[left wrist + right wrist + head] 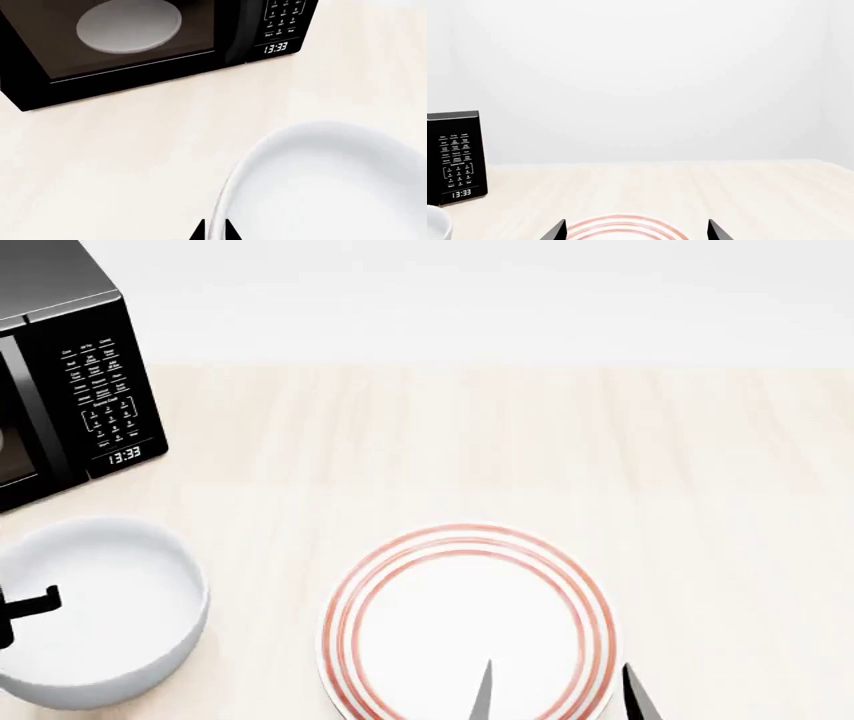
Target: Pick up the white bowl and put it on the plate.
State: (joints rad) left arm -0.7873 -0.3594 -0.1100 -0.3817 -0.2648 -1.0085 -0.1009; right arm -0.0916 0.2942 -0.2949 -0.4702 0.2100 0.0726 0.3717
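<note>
The white bowl is at the near left of the table, in front of the microwave. My left gripper has its two fingertips pressed on either side of the bowl's rim, one inside and one outside; in the head view only a black part of it shows over the bowl's left side. I cannot tell whether the bowl is off the table. The red-ringed plate lies flat at the near centre, to the right of the bowl. My right gripper is open and empty over the plate's near right part.
A black microwave stands at the far left with its door shut; its clock reads 13:33, and its turntable shows through the glass. The light wooden table stretches back to a white wall.
</note>
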